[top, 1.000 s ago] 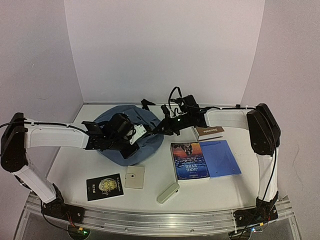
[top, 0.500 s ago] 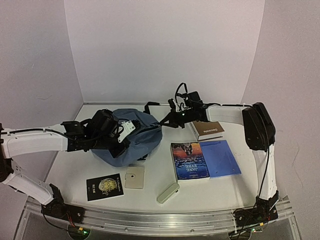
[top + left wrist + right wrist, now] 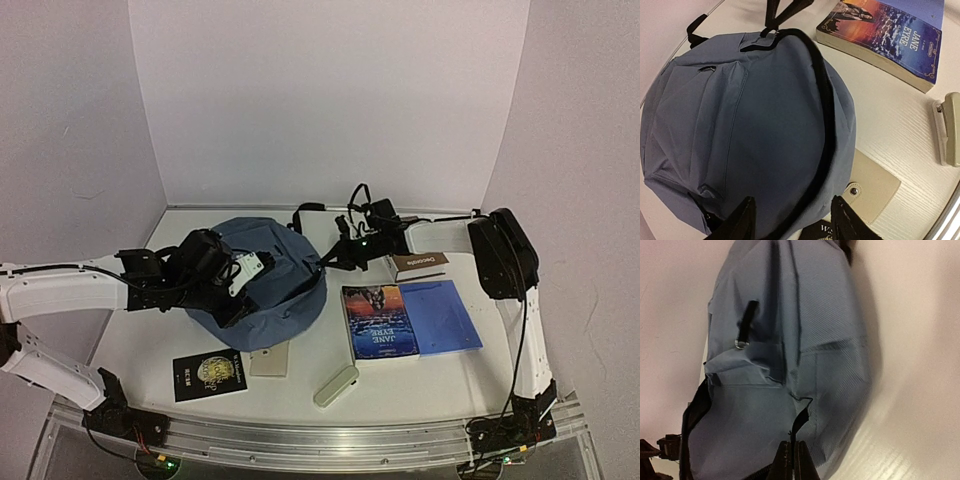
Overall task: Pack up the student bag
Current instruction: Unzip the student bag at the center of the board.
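The student bag point(image 3: 268, 272) is a slate-blue backpack lying on the white table at centre left, with its black zipper line point(image 3: 826, 100) curving across it. My left gripper point(image 3: 232, 298) hovers over the bag's near edge. It stands open point(image 3: 792, 216) with only fabric below its fingers. From the right, my right gripper point(image 3: 332, 260) reaches the bag's right side. It is shut point(image 3: 791, 449) on a thin black zipper pull of the bag point(image 3: 790, 340).
A Jane Eyre paperback point(image 3: 380, 320), a bright-blue notebook point(image 3: 441, 316) and a brown book point(image 3: 418, 264) lie to the right. Near the front lie a beige snap case point(image 3: 270, 360) partly under the bag, a black booklet point(image 3: 210, 373) and a pale stapler point(image 3: 336, 385).
My left gripper has opened and let go of the bag. The bag has sunk flat and spread toward the front, over the beige case. The right gripper stays shut on the pull.
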Robot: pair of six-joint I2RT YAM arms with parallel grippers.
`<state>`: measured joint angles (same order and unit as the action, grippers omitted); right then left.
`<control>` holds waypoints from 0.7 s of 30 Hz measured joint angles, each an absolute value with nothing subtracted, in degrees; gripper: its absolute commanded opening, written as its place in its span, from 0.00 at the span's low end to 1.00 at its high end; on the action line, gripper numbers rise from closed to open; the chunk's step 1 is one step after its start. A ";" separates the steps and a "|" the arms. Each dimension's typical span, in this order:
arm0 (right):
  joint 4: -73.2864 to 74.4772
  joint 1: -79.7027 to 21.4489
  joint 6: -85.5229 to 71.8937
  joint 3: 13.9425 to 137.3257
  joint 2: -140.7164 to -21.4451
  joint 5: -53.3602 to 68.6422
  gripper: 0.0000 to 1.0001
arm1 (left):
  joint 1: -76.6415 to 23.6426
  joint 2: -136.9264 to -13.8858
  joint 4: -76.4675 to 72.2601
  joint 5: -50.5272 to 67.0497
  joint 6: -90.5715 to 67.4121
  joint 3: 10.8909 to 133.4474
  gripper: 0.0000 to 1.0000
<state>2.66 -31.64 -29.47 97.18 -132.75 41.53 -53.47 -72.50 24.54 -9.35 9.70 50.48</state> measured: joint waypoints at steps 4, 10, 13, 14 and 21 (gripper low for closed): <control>2.22 -31.21 -30.97 92.61 -131.14 41.41 0.00 | -53.68 -72.63 23.38 -9.03 6.26 50.69 0.75; 0.73 -33.09 -31.88 91.31 -128.33 41.40 0.00 | -53.69 -81.16 22.25 -7.33 1.78 59.33 0.77; 0.18 -34.40 -32.45 91.24 -127.34 41.41 0.00 | -53.69 -86.94 20.55 -6.47 -0.29 63.42 0.77; 0.09 -34.71 -32.68 91.24 -127.19 41.43 0.00 | -53.69 -88.44 20.31 -6.21 -0.83 64.19 0.77; -0.01 -35.87 -34.45 91.24 -126.76 41.50 0.00 | -53.69 -96.30 20.57 -6.07 -3.17 69.68 0.71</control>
<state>-0.01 -35.87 -34.45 91.24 -126.76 41.50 -53.69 -96.30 20.57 -6.07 -3.17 69.68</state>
